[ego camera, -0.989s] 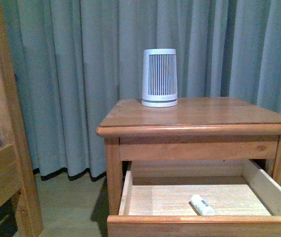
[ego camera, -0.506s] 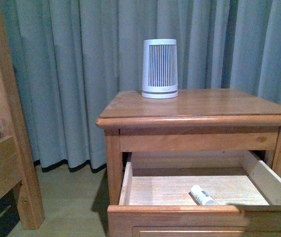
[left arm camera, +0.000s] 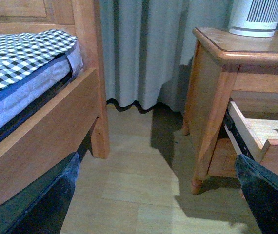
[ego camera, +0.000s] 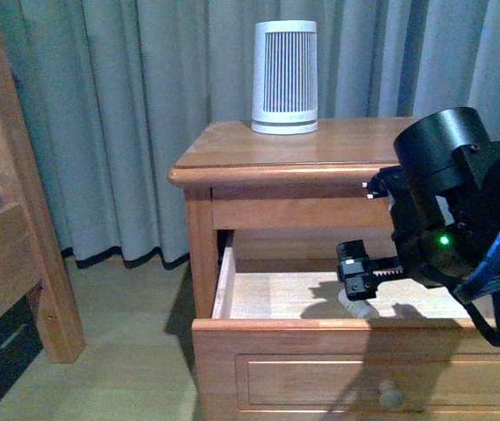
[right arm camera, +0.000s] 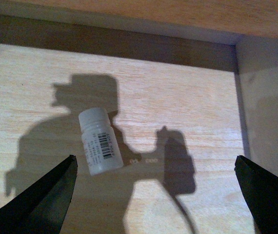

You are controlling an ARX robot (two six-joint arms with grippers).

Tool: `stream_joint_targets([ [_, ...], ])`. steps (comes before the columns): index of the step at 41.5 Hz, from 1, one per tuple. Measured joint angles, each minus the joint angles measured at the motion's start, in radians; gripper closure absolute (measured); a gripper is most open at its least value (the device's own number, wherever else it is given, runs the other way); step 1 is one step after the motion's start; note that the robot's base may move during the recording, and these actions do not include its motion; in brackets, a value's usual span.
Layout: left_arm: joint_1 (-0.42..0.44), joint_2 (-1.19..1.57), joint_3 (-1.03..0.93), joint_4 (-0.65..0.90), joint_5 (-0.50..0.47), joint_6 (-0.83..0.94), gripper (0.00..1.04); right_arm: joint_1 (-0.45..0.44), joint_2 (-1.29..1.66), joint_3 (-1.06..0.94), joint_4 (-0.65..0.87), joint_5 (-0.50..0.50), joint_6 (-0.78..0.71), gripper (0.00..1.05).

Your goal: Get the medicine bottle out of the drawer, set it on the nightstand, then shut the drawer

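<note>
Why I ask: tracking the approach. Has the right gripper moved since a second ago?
Yes. The right gripper came in from the right, over the drawer, toward the medicine bottle.

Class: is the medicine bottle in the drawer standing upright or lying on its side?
Lying on its side: in the right wrist view the medicine bottle lies flat on the drawer floor, label facing up.

One nightstand (ego camera: 320, 145), one drawer (ego camera: 320, 377), one knob (ego camera: 391, 396), one medicine bottle (right arm camera: 99, 142) — and one ribbed cylinder (ego camera: 284, 77).

drawer (ego camera: 303, 373): open above | medicine bottle (right arm camera: 99, 141): clear all round
</note>
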Motion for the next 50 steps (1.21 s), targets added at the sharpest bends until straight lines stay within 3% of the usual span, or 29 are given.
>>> stream_joint_targets([
  [30,0.0,0.0,0.0,0.0,0.0,0.0,0.07,0.048,0.367,0.384,-0.164,-0.003,0.021,0.07],
  [50,0.0,0.0,0.0,0.0,0.0,0.0,0.07,0.054,0.377,0.422,-0.238,0.014,0.058,0.73],
])
